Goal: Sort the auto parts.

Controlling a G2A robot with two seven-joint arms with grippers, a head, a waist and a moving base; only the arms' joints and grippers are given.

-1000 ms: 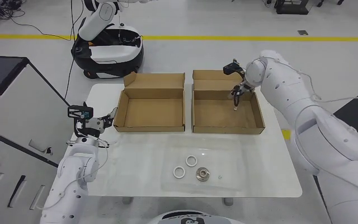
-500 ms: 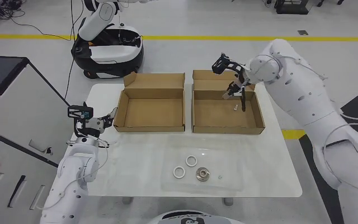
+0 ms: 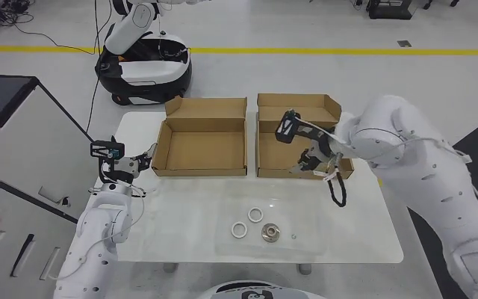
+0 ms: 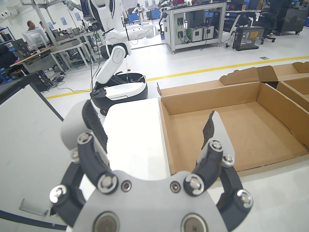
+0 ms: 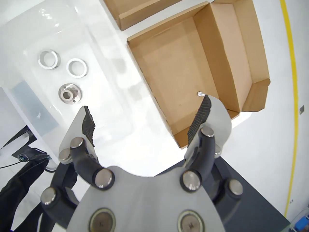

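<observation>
Two white rings [image 3: 255, 214] [image 3: 239, 229] and a metal flange [image 3: 270, 233] lie on the white table [image 3: 187, 224] near its front edge. The right wrist view shows the rings [image 5: 49, 59] [image 5: 76, 68] and the flange [image 5: 70, 94] on the table, and a small bolt [image 5: 200, 94] lying inside the right cardboard box [image 5: 169, 68]. My right gripper [image 3: 314, 166] [image 5: 147, 107] hangs open and empty above that box's front edge [image 3: 302, 175]. My left gripper [image 3: 138, 162] [image 4: 149, 112] is open and empty at the table's left edge, beside the left cardboard box [image 3: 202, 146] [image 4: 231, 126].
A tiny part [image 3: 293, 237] lies just right of the flange. The two boxes stand side by side at the back of the table. Another white robot [image 3: 146, 63] stands on the floor behind the table. A grey cabinet [image 3: 30, 134] is at the left.
My right arm has swung from over the back of the right box toward its front edge. The left arm has not moved.
</observation>
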